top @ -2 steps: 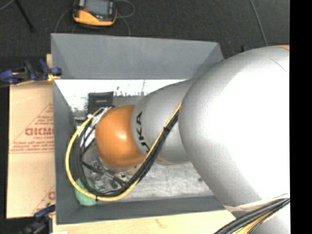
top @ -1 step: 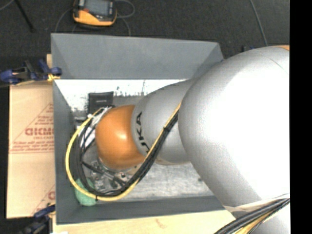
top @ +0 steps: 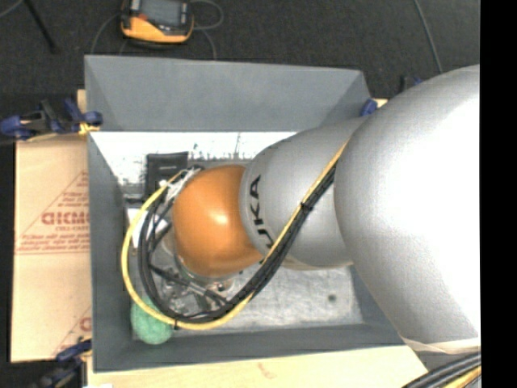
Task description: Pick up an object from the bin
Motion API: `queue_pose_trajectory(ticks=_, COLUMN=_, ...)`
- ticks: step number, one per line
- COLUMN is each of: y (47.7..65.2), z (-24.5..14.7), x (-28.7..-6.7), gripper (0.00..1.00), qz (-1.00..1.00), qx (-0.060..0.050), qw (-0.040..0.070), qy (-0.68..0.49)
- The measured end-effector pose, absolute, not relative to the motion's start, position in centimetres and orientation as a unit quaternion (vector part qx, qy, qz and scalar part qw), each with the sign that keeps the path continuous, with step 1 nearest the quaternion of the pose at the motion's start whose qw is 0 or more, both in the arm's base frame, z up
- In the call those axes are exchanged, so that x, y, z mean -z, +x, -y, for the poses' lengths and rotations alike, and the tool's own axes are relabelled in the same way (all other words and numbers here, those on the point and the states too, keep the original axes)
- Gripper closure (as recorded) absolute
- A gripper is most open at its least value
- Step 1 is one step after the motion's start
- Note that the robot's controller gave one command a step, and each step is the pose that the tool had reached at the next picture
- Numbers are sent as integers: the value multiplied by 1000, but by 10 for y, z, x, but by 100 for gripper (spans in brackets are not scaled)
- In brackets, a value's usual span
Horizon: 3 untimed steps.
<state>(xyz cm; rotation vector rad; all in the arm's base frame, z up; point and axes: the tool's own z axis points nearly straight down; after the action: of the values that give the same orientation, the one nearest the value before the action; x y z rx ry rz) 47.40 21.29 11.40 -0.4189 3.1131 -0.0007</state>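
Observation:
My gripper (top: 191,291) is low in the bin's front-left part, its metal body showing just under the orange wrist cover. A pale green, rounded, spongy lump (top: 150,326) lies in the front-left corner of the bin, just left of and below the gripper, close to it. A flat black rectangular thing (top: 165,168) rests near the back-left wall, behind the gripper and partly hidden by the wrist cover.
The arm and its orange cover hide most of the bin's middle and right. Cables loop round the wrist on the left. A strip of speckled floor shows at the front right. The left and front walls stand close to the gripper.

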Motion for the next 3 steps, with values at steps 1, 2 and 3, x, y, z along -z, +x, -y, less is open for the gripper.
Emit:
queue_pose_trajectory(ticks=1, y=482, z=-218, x=-135, gripper=100, qz=-991, qx=-1, qw=4, qy=-137)
queue_pose_trajectory(ticks=2, y=480, z=-220, x=-127, gripper=100, qz=-992, qx=-1, qw=0, qy=-129)
queue_pose_trajectory(ticks=3, y=483, z=-218, x=-138, gripper=100, qz=-992, qx=-1, qw=1, qy=-125)
